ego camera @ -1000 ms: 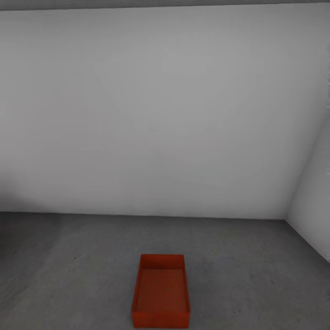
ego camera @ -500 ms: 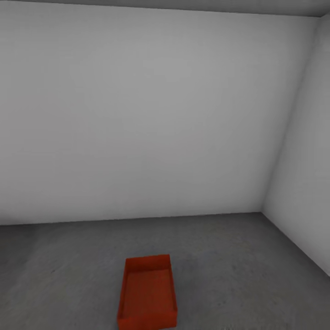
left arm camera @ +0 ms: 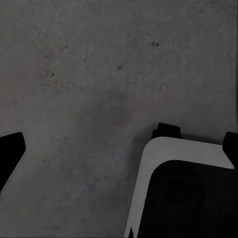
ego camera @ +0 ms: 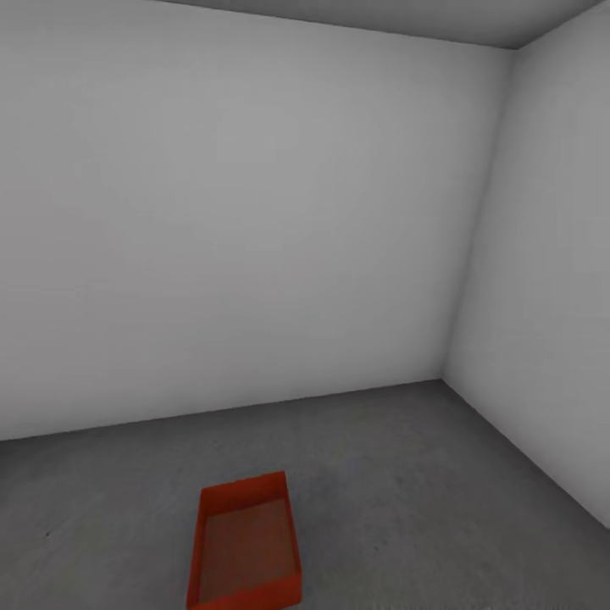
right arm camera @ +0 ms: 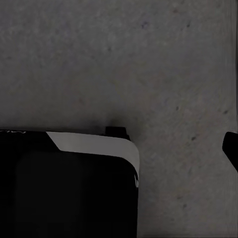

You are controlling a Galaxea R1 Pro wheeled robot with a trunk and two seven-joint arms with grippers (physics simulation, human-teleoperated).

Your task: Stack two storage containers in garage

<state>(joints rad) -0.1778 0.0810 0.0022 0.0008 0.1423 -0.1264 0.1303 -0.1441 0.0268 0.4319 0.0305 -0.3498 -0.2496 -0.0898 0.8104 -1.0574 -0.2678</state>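
Red-orange storage container (ego camera: 246,551) sits on the grey concrete floor (ego camera: 407,474), low and slightly left of centre, long axis pointing away toward the wall. Both grippers are open.

1. Evenly and softly lit in the head view, no visible lamp or source; white walls (ego camera: 254,220) shading to a gentle grey towards the corner and the ceiling
2. Faintly darker on the grey floor (ego camera: 398,474) near the wall's foot; no hard shadow beside the red-orange container (ego camera: 246,542)
3. Slightly soft and smeared throughout, no glare
4. Much dimmer in both wrist views: mottled concrete, grainy, with dark blurred robot parts (left arm camera: 183,198) and a soft shadow beneath them
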